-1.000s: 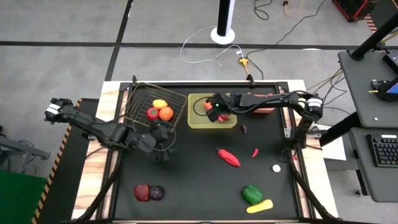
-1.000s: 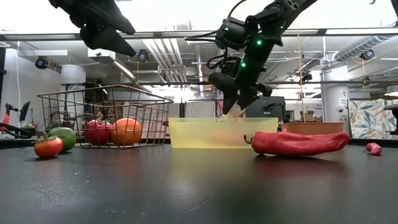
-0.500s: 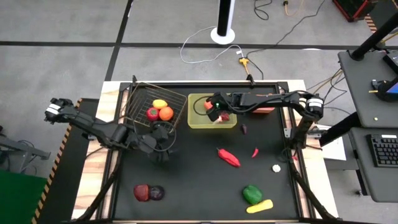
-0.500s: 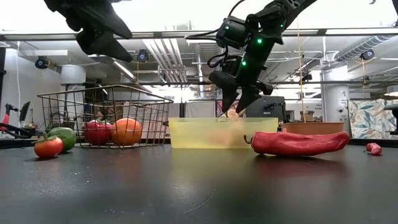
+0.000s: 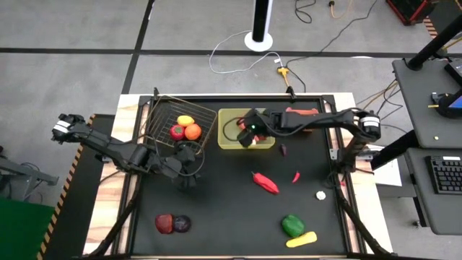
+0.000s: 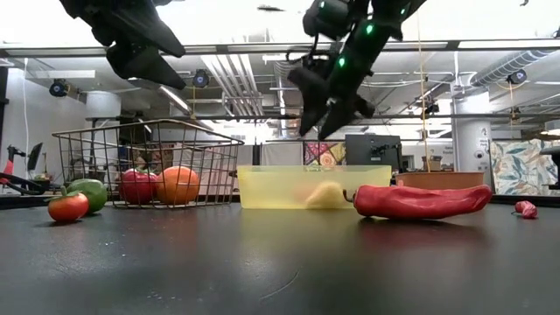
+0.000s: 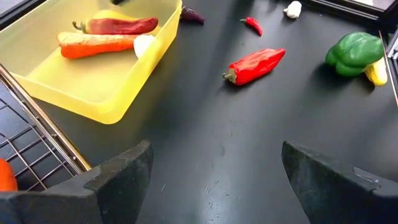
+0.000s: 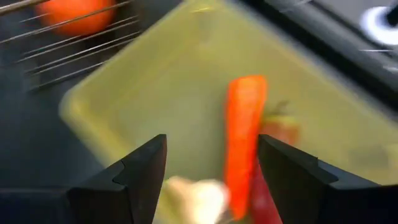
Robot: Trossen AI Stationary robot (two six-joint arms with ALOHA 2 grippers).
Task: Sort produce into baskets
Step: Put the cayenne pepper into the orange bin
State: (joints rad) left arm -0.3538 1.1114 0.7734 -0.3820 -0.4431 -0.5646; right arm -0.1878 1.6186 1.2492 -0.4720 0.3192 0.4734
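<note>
Right gripper (image 6: pixel 325 118) hangs above the yellow tray (image 5: pixel 227 141) at upper centre of the high view, fingers spread and nothing between them. The right wrist view looks down between the open fingers at an orange carrot (image 8: pixel 243 134) and a pale garlic bulb (image 8: pixel 196 191) lying in the tray. The left wrist view shows the same tray holding carrot, a dark red chili (image 7: pixel 118 25) and the pale bulb.

Step in hand, as judged: release into the tray looks done; next is to clear the tray and go for another piece. To do it well, lift straight up before swinging, so the fingers miss the tray wall and do not drag the contents.

Left gripper (image 7: pixel 211 171) is wide open and empty, high over bare table just in front of the wire basket (image 5: pixel 160 115), centre left of the high view. The basket holds a lemon (image 5: pixel 185 120), a red fruit (image 5: pixel 177 132) and an orange fruit (image 5: pixel 193 131).

Loose produce: large red pepper (image 5: pixel 266 183) at centre, small red chili (image 5: pixel 296 176) to its right, dark purple piece (image 5: pixel 283 150) just right of the tray, white piece (image 5: pixel 320 194) at right, green pepper (image 5: pixel 292 225) touching a yellow one (image 5: pixel 301 239) at lower right, one red item and one dark green item (image 5: pixel 172 224) at lower left.

The dark purple piece is nearest the right arm, with nothing standing between them. The salmon bin (image 5: pixel 307 112) sits partly under that arm.
</note>
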